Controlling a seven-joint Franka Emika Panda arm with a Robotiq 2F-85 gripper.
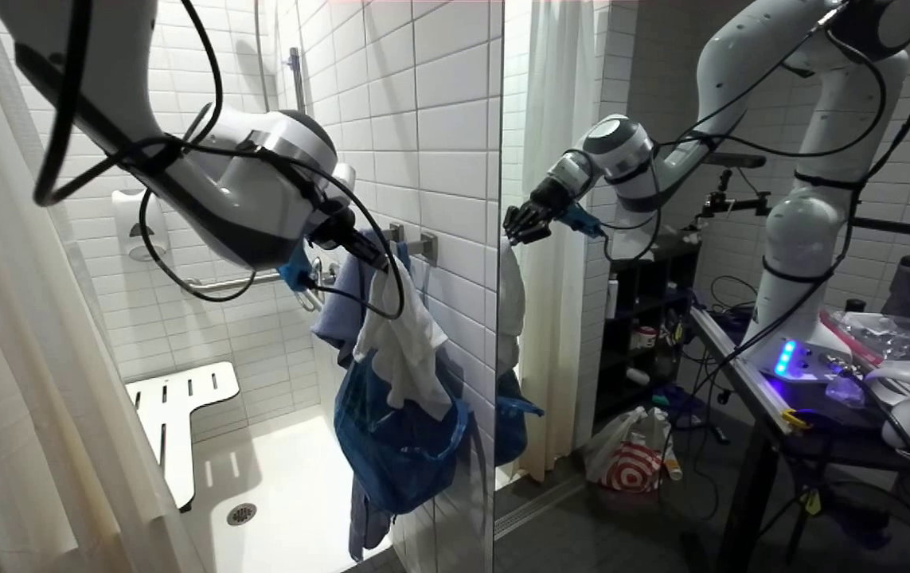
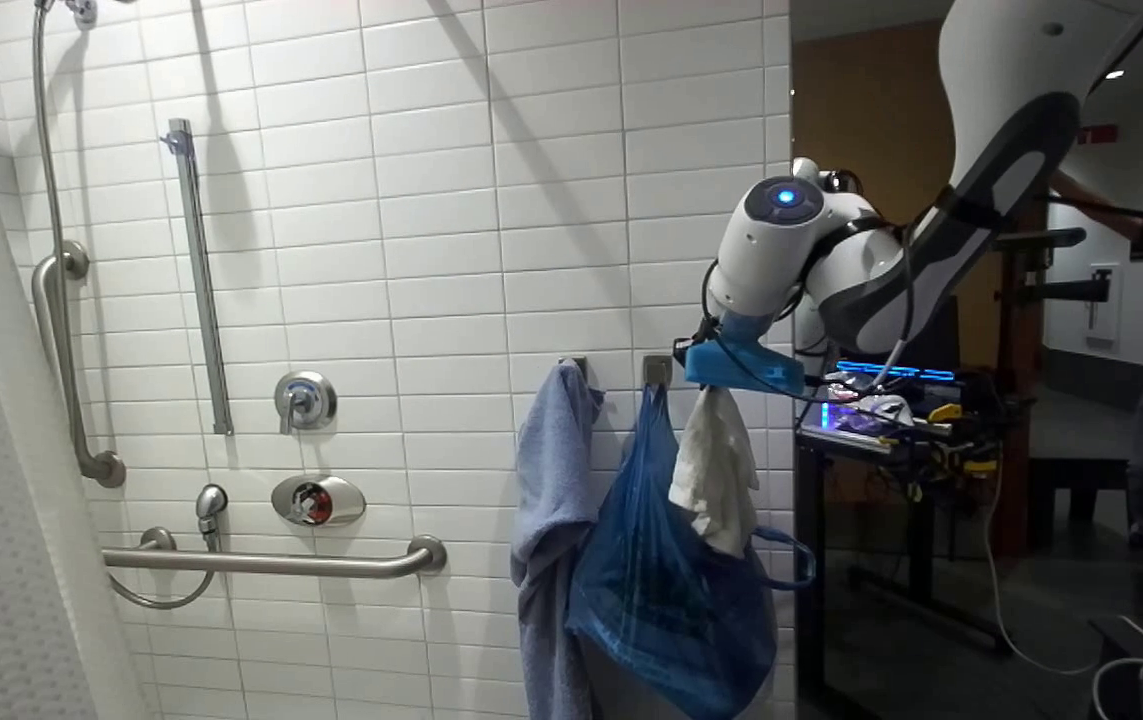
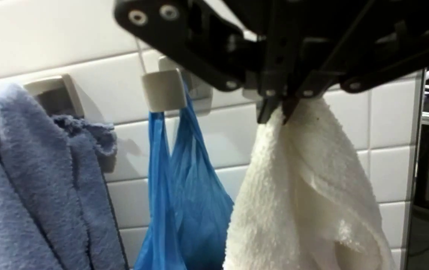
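Observation:
My gripper (image 3: 276,117) is shut on the top of a white towel (image 3: 297,195). The towel hangs down from the fingers in loose folds. In an exterior view the gripper (image 1: 381,259) points down at the tiled wall, with the towel (image 1: 403,338) below it. In an exterior view the towel (image 2: 717,470) hangs in front of a blue plastic bag (image 2: 666,600) and the wrist hides the fingers. The bag (image 3: 203,217) hangs by its handles from a square metal hook (image 3: 164,91), left of the gripper. A pale grey part shows behind the fingers, mostly hidden.
A blue-grey towel (image 3: 30,187) hangs on another hook (image 3: 58,95). A reflective panel (image 1: 550,509) borders the tiled wall (image 2: 431,250) and mirrors the arm. A grab bar (image 2: 271,564), a shower valve (image 2: 305,402), a white seat (image 1: 176,398) and a curtain (image 1: 48,318) stand around.

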